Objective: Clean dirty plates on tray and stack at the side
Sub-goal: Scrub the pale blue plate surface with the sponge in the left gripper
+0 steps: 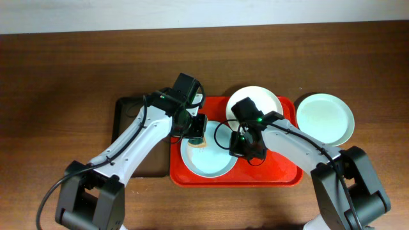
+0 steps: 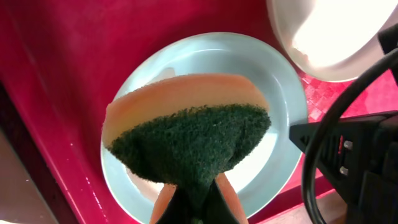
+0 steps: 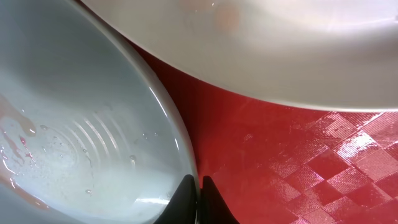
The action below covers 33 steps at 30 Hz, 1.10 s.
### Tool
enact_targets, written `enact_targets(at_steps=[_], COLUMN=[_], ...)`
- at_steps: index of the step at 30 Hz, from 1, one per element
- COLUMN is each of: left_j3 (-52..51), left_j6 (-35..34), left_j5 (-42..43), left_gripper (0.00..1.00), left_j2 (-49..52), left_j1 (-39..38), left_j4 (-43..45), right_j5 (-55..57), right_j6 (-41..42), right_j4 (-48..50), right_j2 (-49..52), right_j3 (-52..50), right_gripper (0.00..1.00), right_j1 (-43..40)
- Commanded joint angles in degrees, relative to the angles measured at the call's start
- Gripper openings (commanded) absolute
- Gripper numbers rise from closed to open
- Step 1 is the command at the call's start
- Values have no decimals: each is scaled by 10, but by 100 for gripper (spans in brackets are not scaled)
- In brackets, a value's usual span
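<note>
The red tray (image 1: 281, 176) holds a pale blue plate (image 1: 214, 163) at the front and a white plate (image 1: 263, 97) at the back. A pale mint green plate (image 1: 324, 118) lies on the table right of the tray. My left gripper (image 1: 197, 131) is shut on a sponge (image 2: 186, 130), green scouring side out, held over the blue plate (image 2: 273, 93). My right gripper (image 1: 246, 148) is shut on the blue plate's right rim (image 3: 177, 146). The plate's inside is wet with faint red smears. The white plate (image 3: 280, 43) fills the top of the right wrist view.
A black-rimmed brown tray (image 1: 124, 121) lies left of the red tray, partly under my left arm. The wooden table (image 1: 57, 83) stretches to the left and behind.
</note>
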Motion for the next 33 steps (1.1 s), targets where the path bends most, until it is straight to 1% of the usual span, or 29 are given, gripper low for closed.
enact_targets(at_steps=[1, 26, 27, 28, 30, 33], left_j3=[-8, -11, -19, -25, -42, -70], left_j6=[11, 11, 10, 10, 4, 2], left_j5=[-29, -34, -46, -51, -57, -57], left_gripper=[0, 0, 0, 0, 0, 0], left_j2=[0, 0, 0, 0, 0, 1], left_j1=[0, 0, -1, -1, -1, -1], left_j4=[-1, 0, 6, 10, 24, 52], right_j5=[-7, -7, -7, -7, -7, -7], right_j6=[5, 5, 4, 3, 2, -3], right_j4=[0, 5, 7, 7, 7, 9], right_j2=[2, 2, 2, 2, 2, 2], right_j3=[4, -2, -2, -2, -2, -2], right_gripper=[5, 4, 6, 11, 15, 17], right_j1=[1, 0, 0, 0, 0, 0])
